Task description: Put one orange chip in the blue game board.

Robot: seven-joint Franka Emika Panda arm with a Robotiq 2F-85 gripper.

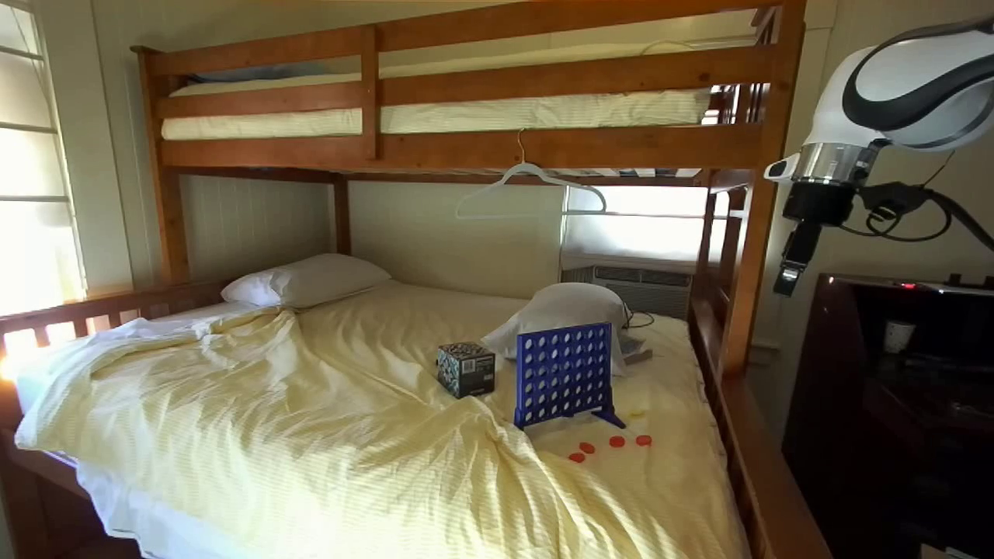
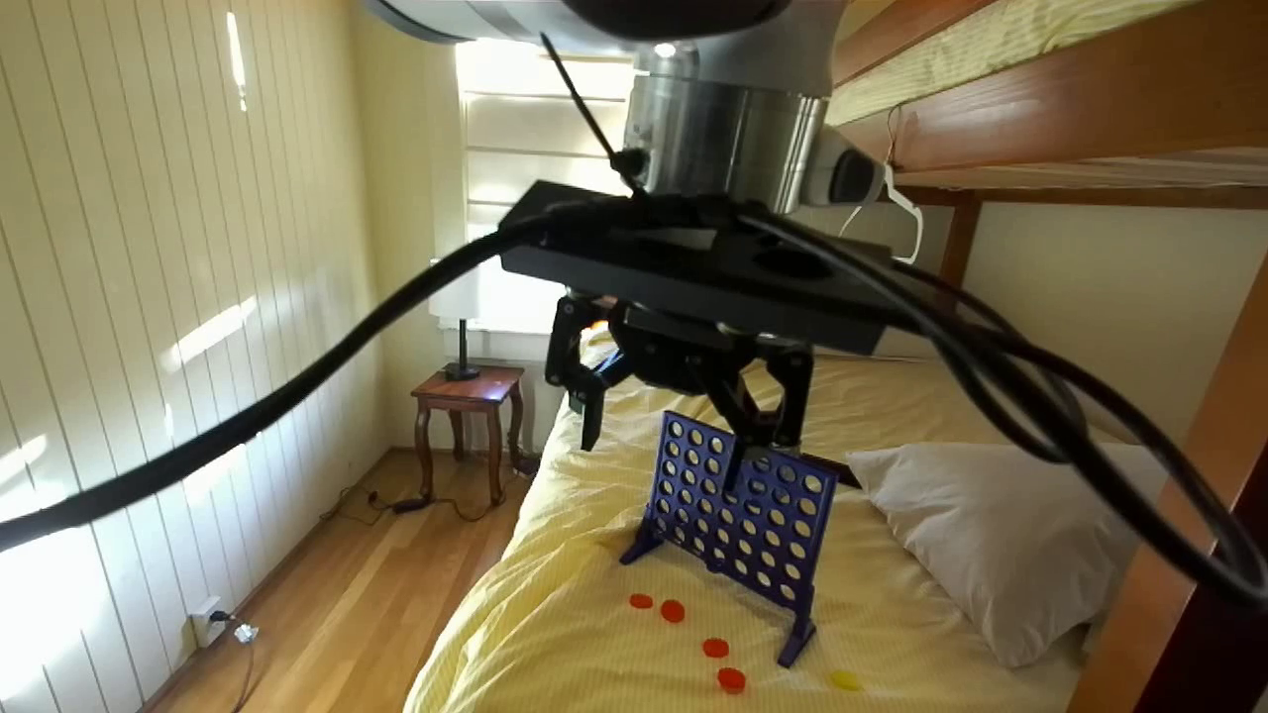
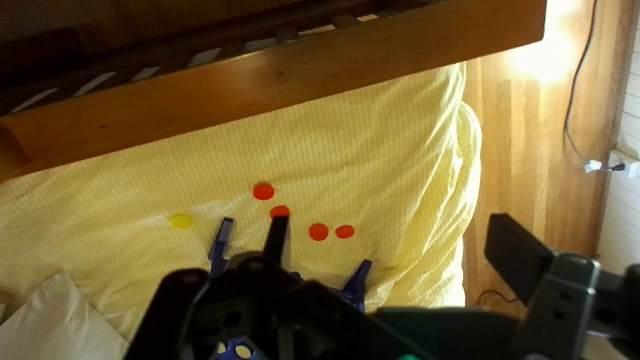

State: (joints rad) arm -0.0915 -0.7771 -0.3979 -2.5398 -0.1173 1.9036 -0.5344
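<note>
Several orange chips lie flat on the yellow bed sheet in front of the board; several orange chips show in both exterior views and in the wrist view. The blue game board stands upright on the bed; it also shows in an exterior view. In the wrist view only its feet and a bit of grid show; my gripper hides the rest. My gripper is open and empty, high above the bed; its fingers spread wide in the wrist view. One finger partly covers a chip there.
A yellow chip lies near one board foot. A dark patterned cube and a pillow are near the board. The wooden bed rail runs along the bed edge. The upper bunk and a hanger are above.
</note>
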